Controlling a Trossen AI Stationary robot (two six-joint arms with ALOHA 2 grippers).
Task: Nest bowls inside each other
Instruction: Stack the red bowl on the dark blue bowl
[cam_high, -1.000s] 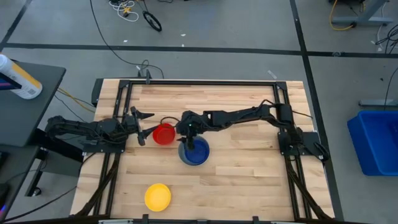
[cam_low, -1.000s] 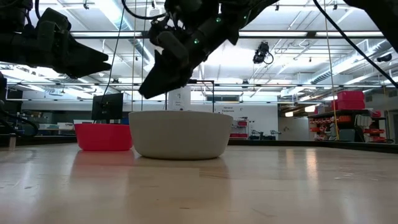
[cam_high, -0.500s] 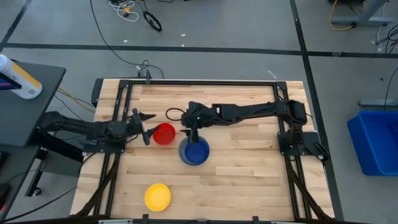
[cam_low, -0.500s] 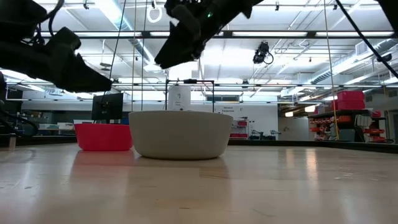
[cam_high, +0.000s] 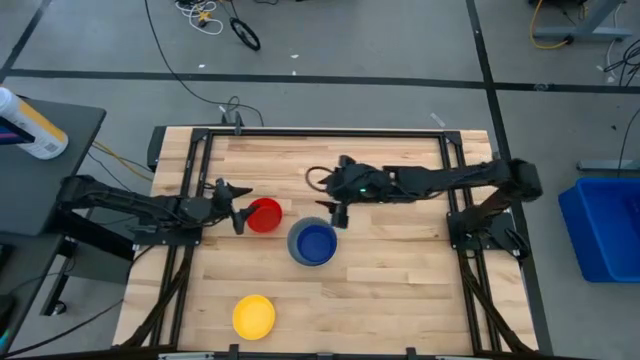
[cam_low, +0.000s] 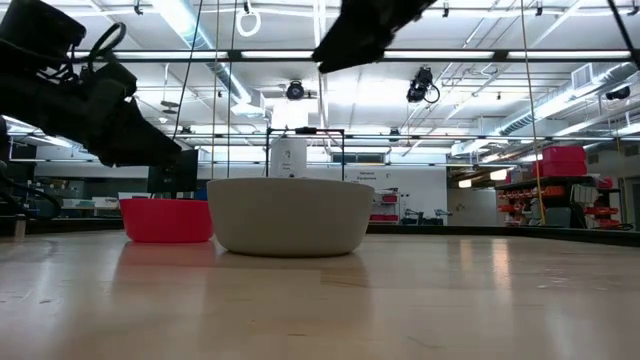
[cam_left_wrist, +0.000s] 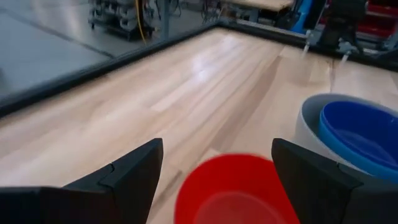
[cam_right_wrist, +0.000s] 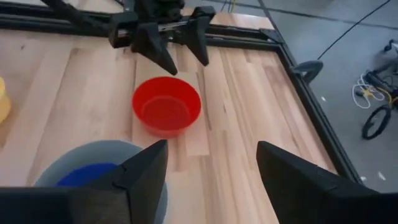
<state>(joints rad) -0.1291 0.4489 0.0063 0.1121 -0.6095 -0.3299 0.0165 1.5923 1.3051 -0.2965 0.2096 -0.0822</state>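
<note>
Bowls are half sorted: the dark blue bowl (cam_high: 316, 242) sits nested in the grey bowl (cam_high: 297, 236) mid-worktop, likely as the stack's base. The red bowl (cam_high: 264, 215) stands just beside it, directly ahead of the left gripper (cam_high: 236, 205), jaws spread either side. The right gripper (cam_high: 333, 209) hangs above the stack, spread, empty. The yellow bowl (cam_high: 253, 316) lies well apart.

Dark blue bowl (cam_high: 316, 243) nests in grey bowl (cam_high: 294, 243), red bowl (cam_high: 264, 215) beside, yellow bowl (cam_high: 254, 316) apart.
</note>
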